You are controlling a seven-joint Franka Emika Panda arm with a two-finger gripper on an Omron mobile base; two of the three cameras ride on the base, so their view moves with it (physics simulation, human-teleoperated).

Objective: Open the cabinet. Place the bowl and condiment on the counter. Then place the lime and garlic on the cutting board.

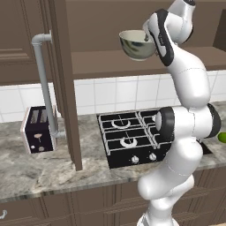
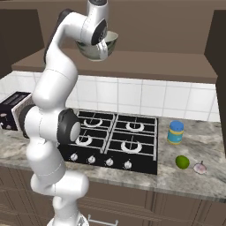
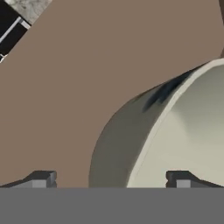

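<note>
Wide round grey-green ceramic bowl, cream inside [image 1: 137, 44], sits on brown cabinet shelf [image 1: 106, 62] above stove, well above bench. Pincer [image 3: 111, 181] directly at it, fingers spread wide, straddling rim: one finger outside wall, other over cream interior. Nothing pinched yet.
</note>
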